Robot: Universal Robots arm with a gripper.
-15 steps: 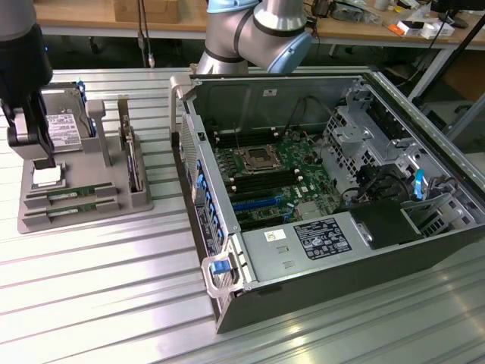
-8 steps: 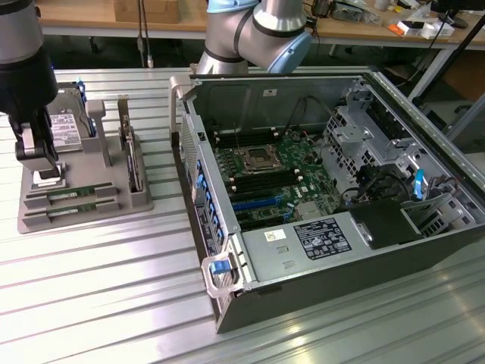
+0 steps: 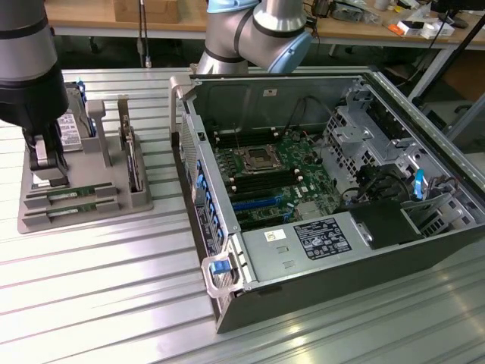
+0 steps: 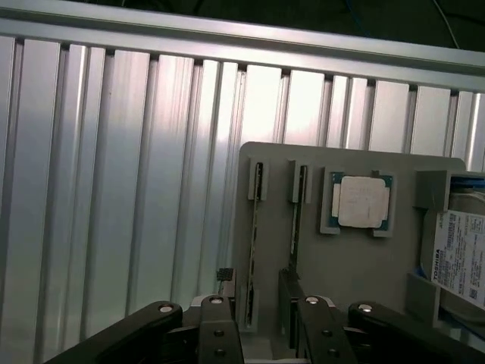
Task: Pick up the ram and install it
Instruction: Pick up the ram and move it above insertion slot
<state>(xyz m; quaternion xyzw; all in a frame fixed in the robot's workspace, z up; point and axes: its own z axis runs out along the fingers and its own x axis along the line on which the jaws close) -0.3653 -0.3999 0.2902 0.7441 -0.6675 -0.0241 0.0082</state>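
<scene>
Approach only: hovering the gripper (image 4: 264, 307), jaws partly open, gripping nothing, lining up over the ram (image 4: 255, 227) just below them; picking, installing both pending.

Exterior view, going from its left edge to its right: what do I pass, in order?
gripper → upright drive → blue latch → CPU socket → power supply label → blue strip
</scene>
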